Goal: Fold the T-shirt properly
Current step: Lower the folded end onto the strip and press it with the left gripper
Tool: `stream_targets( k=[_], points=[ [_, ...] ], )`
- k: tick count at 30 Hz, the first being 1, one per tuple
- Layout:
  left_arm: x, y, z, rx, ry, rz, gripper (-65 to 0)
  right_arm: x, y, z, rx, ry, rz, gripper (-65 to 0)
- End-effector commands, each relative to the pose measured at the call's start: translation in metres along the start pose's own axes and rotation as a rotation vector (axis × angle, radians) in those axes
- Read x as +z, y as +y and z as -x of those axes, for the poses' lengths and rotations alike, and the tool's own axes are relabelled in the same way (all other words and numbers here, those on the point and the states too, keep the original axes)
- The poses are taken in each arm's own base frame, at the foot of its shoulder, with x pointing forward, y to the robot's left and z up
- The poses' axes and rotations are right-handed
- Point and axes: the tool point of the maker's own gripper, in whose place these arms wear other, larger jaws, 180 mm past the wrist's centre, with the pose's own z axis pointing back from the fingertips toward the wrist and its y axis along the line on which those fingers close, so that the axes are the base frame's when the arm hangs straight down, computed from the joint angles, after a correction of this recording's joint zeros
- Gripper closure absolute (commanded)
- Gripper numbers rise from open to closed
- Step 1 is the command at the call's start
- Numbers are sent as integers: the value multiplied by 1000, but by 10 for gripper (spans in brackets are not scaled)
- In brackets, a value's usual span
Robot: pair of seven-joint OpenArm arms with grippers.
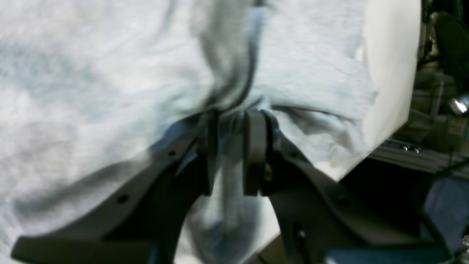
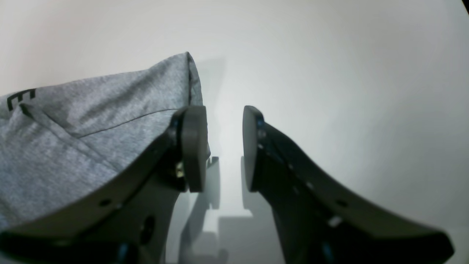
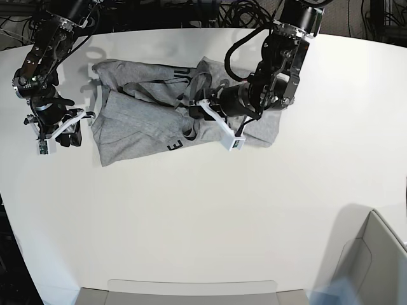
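Note:
The heather-grey T-shirt (image 3: pixel 133 121) lies crumpled on the white table (image 3: pixel 222 222) at the back, with black lettering (image 3: pixel 173 146) showing on folded-over parts. My left gripper (image 3: pixel 194 109) is over the shirt's middle. In the left wrist view it (image 1: pixel 231 117) is shut on a bunched fold of the grey fabric (image 1: pixel 91 91). My right gripper (image 3: pixel 79 127) is at the shirt's left edge. In the right wrist view it (image 2: pixel 223 113) is open and empty over bare table, with the shirt (image 2: pixel 91 121) just beside its left finger (image 2: pixel 192 146).
A grey bin (image 3: pixel 375 267) stands at the front right corner. A pale flat tray edge (image 3: pixel 191 292) lies along the front. Dark cables (image 3: pixel 210 13) run behind the table's far edge. The left wrist view shows the table's edge (image 1: pixel 388 91) close to the shirt.

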Motion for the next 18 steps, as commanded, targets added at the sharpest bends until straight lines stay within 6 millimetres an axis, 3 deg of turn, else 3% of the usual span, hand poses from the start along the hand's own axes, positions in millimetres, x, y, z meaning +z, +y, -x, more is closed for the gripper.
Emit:
stream_targets(
  k=[1,3,6,9,12,14,18],
  points=[
    [17,-26,-25,-55,-92,61,-116,6,-7,-20,10,-69,15,-174],
    [36,-40,-42,-88,-168,85,-116,9,-18,-22,-6,-78,43,-174],
    [47,-31,-48,-62,-212,66,-116,14,-28,-22,-22,-83,70,-174],
    [31,-1,-37,-28,-160,-19,-115,15,-30,-20,-18,-78,74,-174],
    [9,21,-13,-32,-67,-100,-115,16,-32,-21,-12,-77,78,-174],
    [0,23,-6,-50,-49,-121,-115,16,-32,-21,-10,-77,79,-174],
    [-13,4,-13,-91,-78,-88,-115,16,-32,-21,-10,-77,79,-174]
  ],
)
